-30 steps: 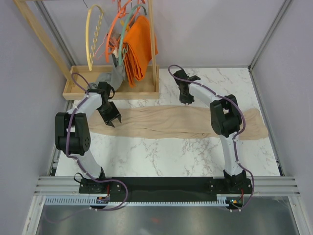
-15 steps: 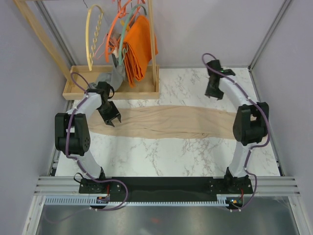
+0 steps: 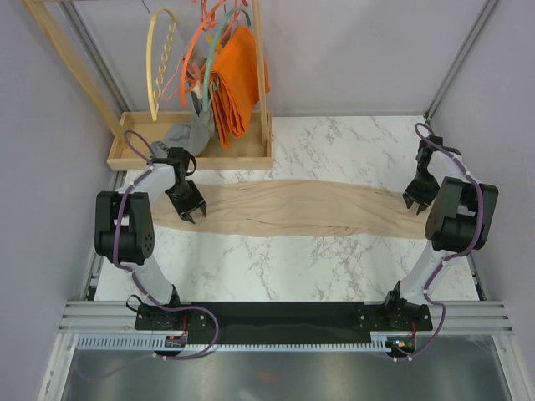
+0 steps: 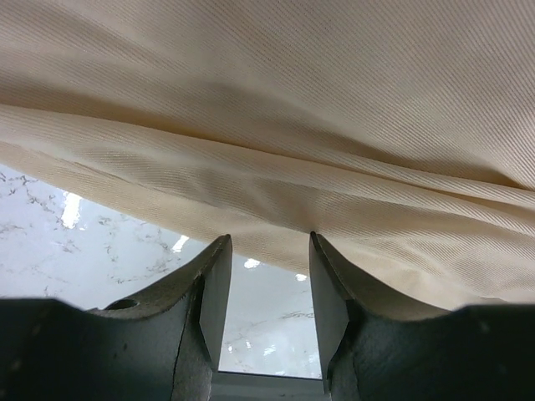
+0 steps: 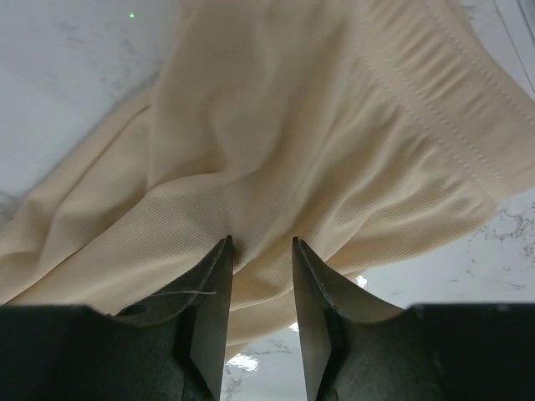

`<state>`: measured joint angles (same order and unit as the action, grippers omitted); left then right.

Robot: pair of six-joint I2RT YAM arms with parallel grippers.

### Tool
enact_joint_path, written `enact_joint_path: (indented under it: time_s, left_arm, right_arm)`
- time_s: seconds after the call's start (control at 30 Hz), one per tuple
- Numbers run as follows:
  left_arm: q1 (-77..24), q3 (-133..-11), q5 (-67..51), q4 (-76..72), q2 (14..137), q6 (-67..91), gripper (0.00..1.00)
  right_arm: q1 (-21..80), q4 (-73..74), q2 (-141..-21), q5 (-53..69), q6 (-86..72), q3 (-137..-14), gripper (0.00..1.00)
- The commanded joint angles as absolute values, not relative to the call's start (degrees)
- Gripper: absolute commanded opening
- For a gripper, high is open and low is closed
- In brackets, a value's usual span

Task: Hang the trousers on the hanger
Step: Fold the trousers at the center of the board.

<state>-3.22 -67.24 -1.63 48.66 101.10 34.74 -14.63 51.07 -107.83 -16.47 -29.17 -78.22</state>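
The beige trousers (image 3: 292, 207) lie flat across the table from left to right, with the ribbed waistband (image 5: 443, 100) at the right end. My left gripper (image 3: 188, 209) is open, its tips (image 4: 267, 244) resting on the near edge of the trouser legs (image 4: 276, 125). My right gripper (image 3: 415, 203) is open at the waist end, its tips (image 5: 262, 244) just above the fabric (image 5: 276, 150). The pale yellow hanger (image 3: 159, 63) with the twisted bar hangs on the rack at the back left, far from both grippers.
A wooden rack with a tray base (image 3: 134, 154) stands at the back left. It holds an orange cloth (image 3: 238, 79), orange hangers (image 3: 188, 67) and a teal hanger (image 3: 219, 29). A grey garment (image 3: 188, 134) lies in the tray. Bare marble (image 3: 276, 267) lies in front of the trousers.
My right arm has swung from the back middle to the right end of the trousers and is now just above the waist. My left gripper has shifted slightly nearer on the leg end.
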Motion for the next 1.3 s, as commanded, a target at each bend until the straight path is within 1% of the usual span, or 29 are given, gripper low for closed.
enact_joint_path:
  time_s: [0.0, 0.23, 0.3, 0.4, 0.53, 0.67, 0.77, 0.8, 0.83, 0.9, 1.0, 1.1, 1.27]
  left_arm:
    - [-2.73, -67.41, -1.58, 46.5, 102.13, 32.52, 0.5]
    - [-0.88, -66.89, -1.05, 46.14, 103.36, 31.73, 0.5]
    - [2.17, -66.1, -3.76, 45.88, 104.23, 31.9, 0.5]
    - [6.93, -63.73, -6.58, 45.26, 106.08, 31.99, 0.49]
    - [12.55, -61.0, -5.89, 44.39, 106.61, 30.59, 0.49]
    - [17.03, -59.94, -4.4, 44.38, 105.73, 30.5, 0.5]
    - [20.37, -60.38, -4.13, 44.56, 105.29, 30.32, 0.49]
    - [20.83, -60.9, -3.96, 44.65, 104.86, 30.41, 0.49]
    - [21.09, -61.34, -3.87, 44.74, 104.51, 30.32, 0.49]
    - [21.01, -61.96, -4.04, 44.91, 102.67, 30.5, 0.49]
    - [20.04, -62.14, -6.76, 44.83, 99.42, 31.55, 0.5]
    - [17.15, -61.88, -9.31, 44.83, 96.86, 33.04, 0.51]
    - [9.86, -62.58, -13.35, 44.03, 90.8, 35.77, 0.56]
  right_arm:
    - [-17.58, 48.08, -104.33, -14.59, -28.31, -76.64, 0.42]
    - [-17.84, 45.35, -104.76, -13.09, -28.56, -77.34, 0.41]
    - [-18.63, 45.26, -106.07, -14.32, -28.83, -77.87, 0.42]
    - [-20.64, 44.56, -107.31, -14.59, -29.36, -78.14, 0.46]
    - [-21.71, 45.95, -109.24, -13.63, -28.13, -80.32, 0.5]
    - [-20.04, 47.19, -107.93, -10.29, -25.5, -81.73, 0.54]
    - [-17.85, 51.85, -107.93, -9.93, -24.09, -85.6, 0.56]
    - [-17.67, 52.46, -106.89, -9.58, -23.91, -85.95, 0.59]
    - [-17.58, 52.82, -105.92, -8.54, -24.08, -85.35, 0.6]
    - [-17.58, 52.91, -102.75, -7.21, -25.13, -83.51, 0.69]
    - [-17.75, 52.21, -99.06, -6.41, -25.05, -77.71, 0.73]
    - [-18.63, 50.8, -95.63, -6.68, -24.52, -71.57, 0.73]
    - [-21.61, 48.61, -91.15, -7.56, -23.47, -68.12, 0.73]
